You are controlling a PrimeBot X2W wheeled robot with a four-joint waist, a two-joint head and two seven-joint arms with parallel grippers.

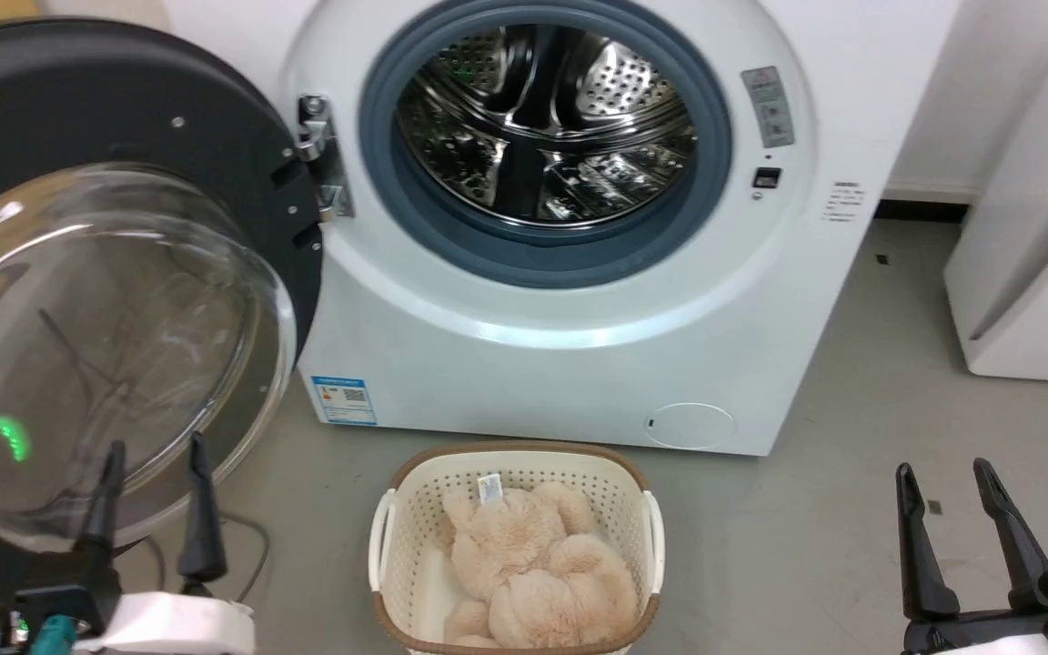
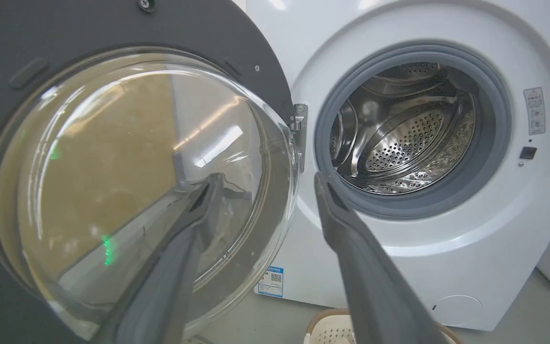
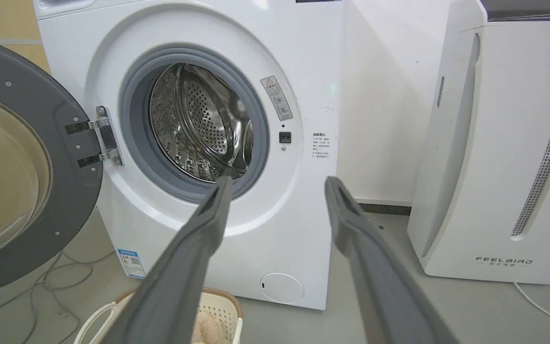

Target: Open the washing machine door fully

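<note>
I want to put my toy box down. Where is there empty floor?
The bare grey floor between the basket and the white appliance is free. Crowded on the left: the open washing machine door, the left tool and cables sit there.

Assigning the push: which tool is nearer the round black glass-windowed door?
Left. The left tool is at the glass of the round black door; the right tool stands far off.

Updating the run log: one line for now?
washing machine door open wide | left claw open beside it | right claw open, empty
</note>
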